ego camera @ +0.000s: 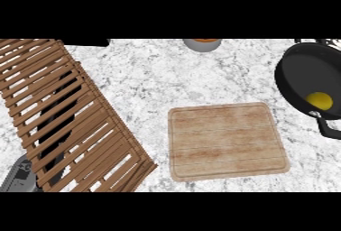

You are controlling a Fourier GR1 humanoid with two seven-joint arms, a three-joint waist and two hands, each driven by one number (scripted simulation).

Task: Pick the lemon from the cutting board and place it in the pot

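The lemon (320, 100) lies inside the pot (303, 79), against the lower part of its black floor, close to the rim nearest me and just above the handle (328, 127) that sticks out toward the right edge. The cutting board (228, 140) sits on the table (153, 76) to the left of the pot and a little nearer me, with a narrow strip of table between them; its top is bare, nothing on it.

Neither of my hands shows anywhere in the head view, so I cannot say whether they are spread, pressed together, or pinching anything. At the lower left corner a grey piece (19, 173) pokes out from under the wooden slatted rack (63, 117); it may be part of my left forearm, but I cannot tell, and no fingers are visible there.

What matters for any coming move is this: the lemon is far to my right, so my right hand would be the nearer one, and the fruit is round enough that it has no real long axis to line up with. Judging by how things lie, the placing looks done, and I would expect only to keep my arms clear of the pot.

A grey cup (202, 43) with something orange in it stands at the far edge, well apart from all this.
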